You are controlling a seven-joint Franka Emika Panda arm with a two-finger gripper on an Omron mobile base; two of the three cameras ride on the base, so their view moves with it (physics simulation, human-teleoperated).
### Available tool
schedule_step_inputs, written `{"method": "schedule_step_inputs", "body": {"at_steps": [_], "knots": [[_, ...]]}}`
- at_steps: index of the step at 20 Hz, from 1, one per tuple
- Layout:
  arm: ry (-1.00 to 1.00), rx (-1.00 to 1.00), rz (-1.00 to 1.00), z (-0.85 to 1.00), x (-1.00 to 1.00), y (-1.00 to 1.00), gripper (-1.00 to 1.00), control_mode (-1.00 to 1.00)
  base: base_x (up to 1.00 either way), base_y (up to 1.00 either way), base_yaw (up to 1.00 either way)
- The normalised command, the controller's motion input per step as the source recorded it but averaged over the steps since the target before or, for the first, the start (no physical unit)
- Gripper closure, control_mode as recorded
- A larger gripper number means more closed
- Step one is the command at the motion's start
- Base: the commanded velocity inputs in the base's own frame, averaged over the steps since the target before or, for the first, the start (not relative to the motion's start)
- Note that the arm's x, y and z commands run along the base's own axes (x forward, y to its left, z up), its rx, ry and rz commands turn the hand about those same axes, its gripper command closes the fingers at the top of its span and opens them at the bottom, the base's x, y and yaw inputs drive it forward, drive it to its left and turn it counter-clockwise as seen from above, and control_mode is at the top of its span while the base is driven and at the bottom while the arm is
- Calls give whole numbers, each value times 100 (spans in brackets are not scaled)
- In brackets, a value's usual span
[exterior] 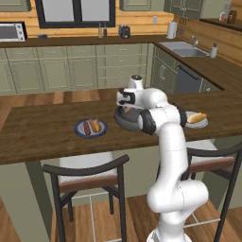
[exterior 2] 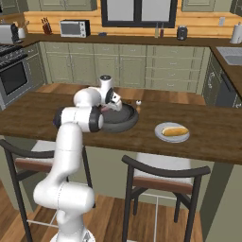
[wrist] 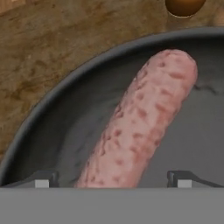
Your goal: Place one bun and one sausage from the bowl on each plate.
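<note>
A long dark wooden counter crosses the room, with two dark-framed chairs tucked under it at 6 o'clock. Beyond, at 12 o'clock, pale green cabinets line a timber wall under a black-framed window. A microwave sits at 11 o'clock, a sink at 2 o'clock. The floor is wooden planks.

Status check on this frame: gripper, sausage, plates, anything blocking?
Gripper open, low over bowl, fingertips straddling sausage. One plate has bun and sausage; other plate has bun only. Nothing blocking.
</note>
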Motion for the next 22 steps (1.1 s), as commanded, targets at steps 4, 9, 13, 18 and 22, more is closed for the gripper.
{"method": "schedule_step_inputs", "body": {"at_steps": [4,9,13,18,22], "knots": [[11,-1,-5,-44,-17,-10,100,-100,0,0,0],[0,1,-2,-11,-24,-22,100,-100,0,0,0],[-8,10,-3,11,-91,-62,100,-100,0,0,0],[-18,16,-6,72,-100,-69,100,-100,0,0,0],[-29,14,-9,84,-100,-98,100,-100,0,0,0]]}}
